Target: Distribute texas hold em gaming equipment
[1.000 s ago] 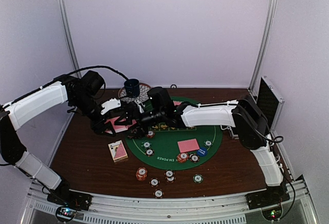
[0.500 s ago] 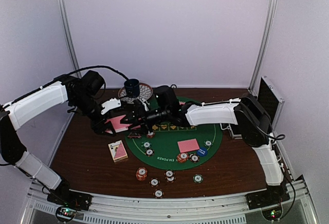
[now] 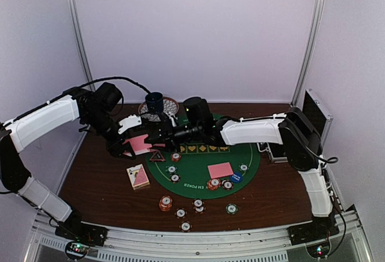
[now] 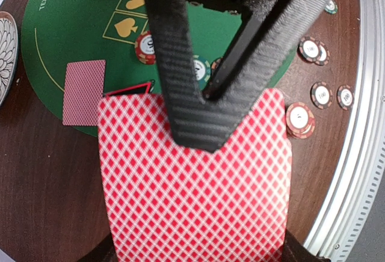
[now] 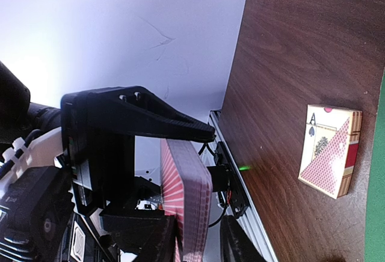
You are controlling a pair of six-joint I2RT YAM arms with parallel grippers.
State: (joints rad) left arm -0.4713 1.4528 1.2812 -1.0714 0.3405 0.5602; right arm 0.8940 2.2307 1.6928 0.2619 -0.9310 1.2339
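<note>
Left gripper [image 3: 131, 140] clamps the pink-backed card stack [image 4: 192, 202] above the tabletop's [image 3: 96, 178] left rear, long axis pointing at the right gripper [image 5: 192, 241], whose jaws flank its free end, narrow, contact not resolvable; judged: the right arm takes the next card.

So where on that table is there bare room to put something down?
Bare wood of the table lies to the near right of the green mat, and at the near-left corner in front of the card box. Crowded: the mat's near edge and the wood below it, dotted with chips, and the far left around the held deck.
</note>
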